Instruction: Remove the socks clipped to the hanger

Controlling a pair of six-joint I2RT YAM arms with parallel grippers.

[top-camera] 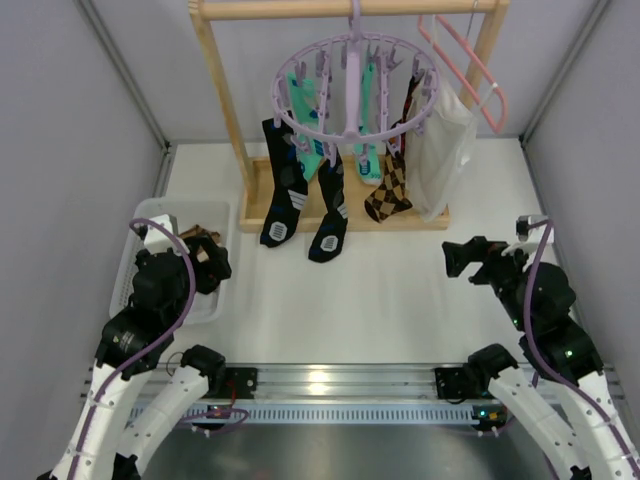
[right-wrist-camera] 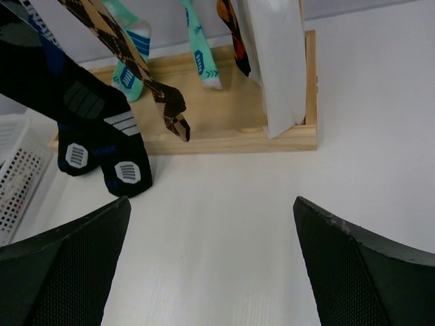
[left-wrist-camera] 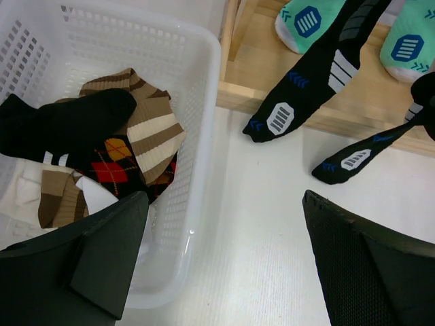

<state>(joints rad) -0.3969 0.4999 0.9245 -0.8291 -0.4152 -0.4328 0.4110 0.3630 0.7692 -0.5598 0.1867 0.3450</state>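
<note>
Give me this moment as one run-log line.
left gripper: open over basket rim | right gripper: open, empty | socks: hanging from hanger

A white table (top-camera: 380, 300) filled the middle, closed in on the left, right and back by plain pale grey walls (top-camera: 60, 120). Slim metal posts (top-camera: 125, 75) marked the back corners. A light wooden rack (top-camera: 222, 90) stood at the far end on a flat wooden base (top-camera: 355, 210). A shiny metal rail (top-camera: 340, 383) crossed the near edge, catching soft light.

Tabletop (top-camera: 400, 300): white, smooth.
Far middle: wooden rack base (top-camera: 355, 210) standing on it.
Left side: white plastic basket (left-wrist-camera: 143, 41) resting on it.
</note>
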